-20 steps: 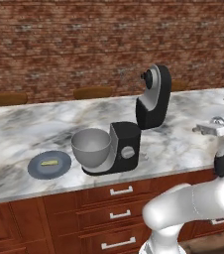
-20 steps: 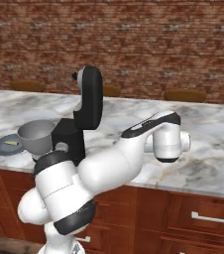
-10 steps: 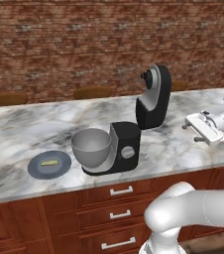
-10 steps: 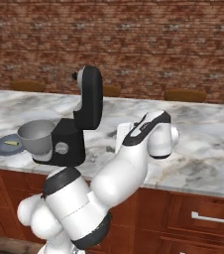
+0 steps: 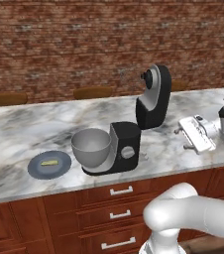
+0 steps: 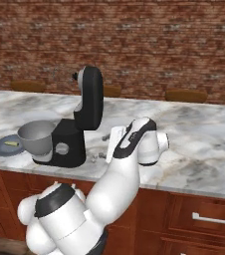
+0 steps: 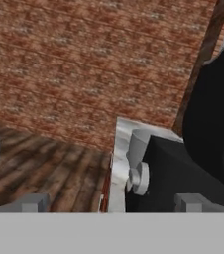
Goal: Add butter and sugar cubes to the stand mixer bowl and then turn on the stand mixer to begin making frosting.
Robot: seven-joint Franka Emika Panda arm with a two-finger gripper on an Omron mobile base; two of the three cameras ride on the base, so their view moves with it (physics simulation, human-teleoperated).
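White glossy rounded arm segments, dark joint bands.

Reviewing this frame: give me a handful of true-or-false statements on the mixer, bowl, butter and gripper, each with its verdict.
1. The black stand mixer has its head tilted up. True.
2. The pale-yellow butter stick lies in the grey metal bowl. False: it lies on the flat blue-grey plate.
3. The gripper holds nothing, fingers apart. True.
4. The bowl stands on the far side of the mixer from the plate. False: it sits between plate and mixer base.
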